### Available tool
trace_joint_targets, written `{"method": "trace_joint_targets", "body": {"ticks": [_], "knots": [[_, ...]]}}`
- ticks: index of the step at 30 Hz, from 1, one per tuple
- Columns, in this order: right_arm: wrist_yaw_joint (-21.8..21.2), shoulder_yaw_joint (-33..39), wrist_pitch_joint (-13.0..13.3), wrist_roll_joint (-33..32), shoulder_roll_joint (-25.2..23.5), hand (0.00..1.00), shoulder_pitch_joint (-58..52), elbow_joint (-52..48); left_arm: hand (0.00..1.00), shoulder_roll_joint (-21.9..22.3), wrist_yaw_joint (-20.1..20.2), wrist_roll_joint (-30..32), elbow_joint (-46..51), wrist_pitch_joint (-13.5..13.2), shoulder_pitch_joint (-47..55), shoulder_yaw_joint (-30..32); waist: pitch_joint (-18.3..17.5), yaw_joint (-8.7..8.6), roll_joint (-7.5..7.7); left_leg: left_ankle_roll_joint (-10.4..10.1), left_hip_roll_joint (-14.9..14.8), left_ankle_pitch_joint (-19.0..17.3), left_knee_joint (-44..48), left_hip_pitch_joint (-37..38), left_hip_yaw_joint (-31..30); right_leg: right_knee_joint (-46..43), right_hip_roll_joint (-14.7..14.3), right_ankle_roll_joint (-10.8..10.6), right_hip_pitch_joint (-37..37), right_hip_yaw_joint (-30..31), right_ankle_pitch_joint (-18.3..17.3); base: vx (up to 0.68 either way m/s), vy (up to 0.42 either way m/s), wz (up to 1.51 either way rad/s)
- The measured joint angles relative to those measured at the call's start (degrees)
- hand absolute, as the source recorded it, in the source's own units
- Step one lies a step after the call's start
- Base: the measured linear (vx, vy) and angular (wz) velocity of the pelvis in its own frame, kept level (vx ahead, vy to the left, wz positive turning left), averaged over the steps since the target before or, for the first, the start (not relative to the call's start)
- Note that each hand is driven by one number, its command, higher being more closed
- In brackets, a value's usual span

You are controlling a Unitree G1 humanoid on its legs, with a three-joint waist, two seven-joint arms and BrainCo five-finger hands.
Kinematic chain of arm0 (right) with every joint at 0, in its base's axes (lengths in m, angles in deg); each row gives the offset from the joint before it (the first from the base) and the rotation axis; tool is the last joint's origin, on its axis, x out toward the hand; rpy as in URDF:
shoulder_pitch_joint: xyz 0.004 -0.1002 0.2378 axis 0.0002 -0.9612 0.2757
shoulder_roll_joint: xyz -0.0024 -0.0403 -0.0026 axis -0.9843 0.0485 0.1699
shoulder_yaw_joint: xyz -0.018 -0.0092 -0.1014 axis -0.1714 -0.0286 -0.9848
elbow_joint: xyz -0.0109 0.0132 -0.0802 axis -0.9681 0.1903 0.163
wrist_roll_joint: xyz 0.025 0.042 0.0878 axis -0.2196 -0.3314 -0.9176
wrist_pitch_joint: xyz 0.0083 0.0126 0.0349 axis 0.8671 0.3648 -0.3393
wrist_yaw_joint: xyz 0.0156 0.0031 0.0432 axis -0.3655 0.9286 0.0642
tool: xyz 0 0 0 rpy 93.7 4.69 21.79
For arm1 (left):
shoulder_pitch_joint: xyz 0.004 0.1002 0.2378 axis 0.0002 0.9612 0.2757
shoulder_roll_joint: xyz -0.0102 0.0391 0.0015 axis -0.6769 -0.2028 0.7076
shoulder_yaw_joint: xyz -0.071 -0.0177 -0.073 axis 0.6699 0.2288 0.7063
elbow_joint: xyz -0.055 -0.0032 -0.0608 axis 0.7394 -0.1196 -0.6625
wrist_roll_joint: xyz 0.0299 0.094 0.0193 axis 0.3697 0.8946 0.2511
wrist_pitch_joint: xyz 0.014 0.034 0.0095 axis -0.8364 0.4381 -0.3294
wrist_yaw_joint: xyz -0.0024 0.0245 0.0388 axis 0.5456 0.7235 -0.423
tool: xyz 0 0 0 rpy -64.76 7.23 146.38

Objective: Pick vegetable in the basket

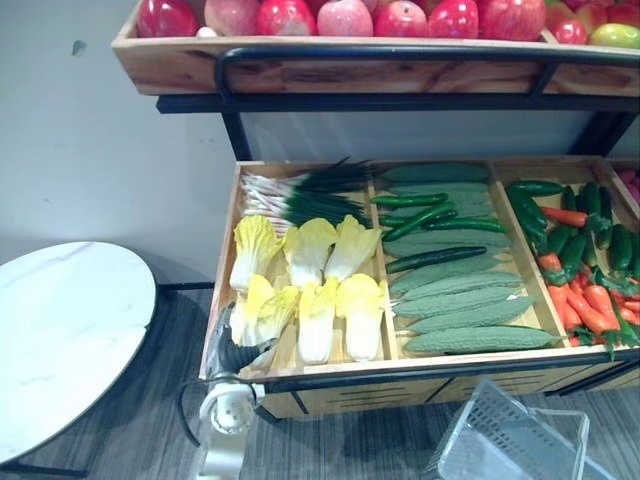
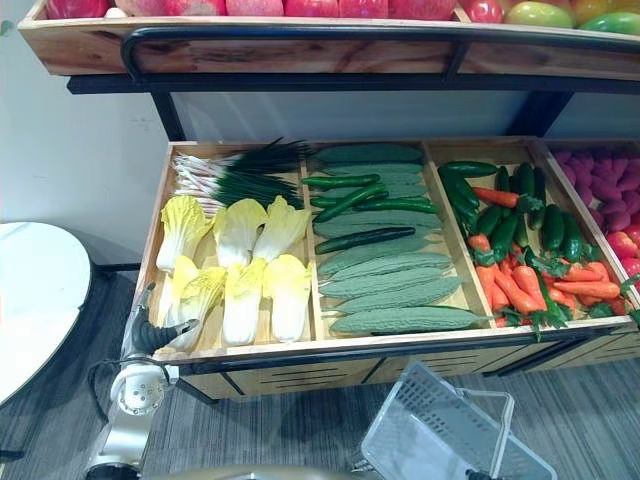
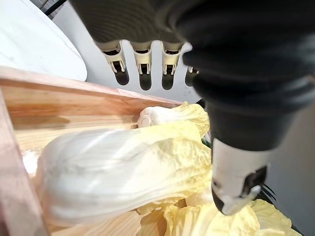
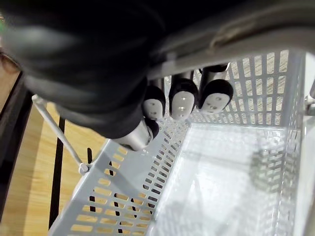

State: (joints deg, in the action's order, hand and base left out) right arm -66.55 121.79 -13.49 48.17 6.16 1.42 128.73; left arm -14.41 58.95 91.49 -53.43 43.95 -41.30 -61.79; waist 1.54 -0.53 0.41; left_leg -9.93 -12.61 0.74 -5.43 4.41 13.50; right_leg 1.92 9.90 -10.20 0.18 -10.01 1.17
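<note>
Cabbage lies under open left hand; right hand grips basket.

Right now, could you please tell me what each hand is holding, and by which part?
The right hand grips the basket by its handle; the left hand holds nothing, open over a cabbage.

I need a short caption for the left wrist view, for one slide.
Open left robot hand poised over a pale yellow cabbage lying in the wooden crate.
</note>
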Motion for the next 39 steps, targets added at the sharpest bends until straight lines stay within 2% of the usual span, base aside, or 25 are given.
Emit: {"method": "trace_joint_targets", "body": {"ticks": [6,10,17,18,21,24,32,37,39], "knots": [[0.0,-0.1,0.0,1.5,0.0,1.00,0.4,0.0,0.00,0.0,0.0,0.0,-4.4,1.7,-0.5,0.1,0.1,-0.52,-0.33,-0.1,0.0,-0.5,0.0,0.8,1.1,0.0,-0.1,0.0,0.0,1.1,0.0,-0.01,0.000,-0.08],[0.0,-0.1,0.0,1.5,0.1,1.00,0.5,0.0,0.00,-0.9,-1.0,2.0,-14.2,3.9,-4.7,0.3,0.5,-0.81,-0.83,-0.2,0.0,-0.6,0.0,0.6,1.7,0.0,-0.1,0.0,-0.8,1.7,0.0,-0.01,-0.003,-0.08],[0.0,-1.2,-0.1,1.5,1.7,1.00,2.7,0.7,0.00,-5.3,-4.8,1.5,-29.6,4.8,-13.2,2.5,1.3,-0.99,-1.21,-0.3,0.0,-1.2,0.0,0.3,3.3,0.0,-0.4,-0.1,-2.4,3.6,0.1,0.02,0.001,-0.13],[0.0,-1.6,-0.1,1.5,2.5,1.00,3.1,1.5,1.00,-5.7,-5.6,1.5,-30.3,4.6,-13.7,2.4,1.3,-0.95,-1.26,-0.3,0.0,-1.2,0.0,0.1,3.5,0.0,-0.4,-0.1,-2.8,3.9,0.1,0.04,0.000,-0.13],[0.0,-1.9,0.0,1.6,4.2,1.00,4.3,3.3,1.00,-5.6,-6.8,1.7,-31.5,4.2,-13.9,2.4,1.8,-0.98,-1.41,-0.4,-0.1,-1.4,0.0,0.0,3.7,0.0,-0.6,-0.1,-3.1,4.2,0.1,0.03,-0.003,-0.06],[0.1,-2.2,0.0,1.6,5.6,1.00,5.2,5.0,1.00,-5.9,-6.9,1.7,-34.5,4.3,-16.2,2.5,2.2,-0.99,-2.22,-0.6,-0.1,-1.6,0.0,0.6,4.2,-0.2,-0.6,-0.1,-3.1,4.9,0.1,0.00,-0.001,-0.09],[0.2,-2.8,0.0,1.5,6.9,1.00,5.1,7.1,1.00,-8.2,-6.8,1.7,-38.1,3.6,-17.7,1.3,2.2,-1.31,-2.28,-0.8,-0.1,-3.2,1.8,0.6,4.9,-0.2,-0.6,-0.2,-3.1,6.0,0.2,-0.01,0.000,-0.08],[0.2,-2.8,0.1,1.5,6.9,1.00,5.3,7.2,1.00,-7.9,-6.9,0.8,-37.9,2.9,-17.6,1.4,2.2,-1.19,-2.26,-0.8,-0.1,-3.2,1.8,0.6,4.5,-0.1,-0.6,-0.2,-2.9,5.7,0.1,0.01,-0.003,0.02],[0.2,-2.4,0.1,1.5,6.5,1.00,5.2,7.2,1.00,-6.6,-6.9,-2.1,-34.5,3.0,-16.0,2.5,2.3,-1.23,-2.06,-0.8,0.0,-3.2,1.8,0.6,4.3,-0.1,-0.5,-0.2,-2.8,5.4,0.1,0.00,-0.006,0.04]]}}
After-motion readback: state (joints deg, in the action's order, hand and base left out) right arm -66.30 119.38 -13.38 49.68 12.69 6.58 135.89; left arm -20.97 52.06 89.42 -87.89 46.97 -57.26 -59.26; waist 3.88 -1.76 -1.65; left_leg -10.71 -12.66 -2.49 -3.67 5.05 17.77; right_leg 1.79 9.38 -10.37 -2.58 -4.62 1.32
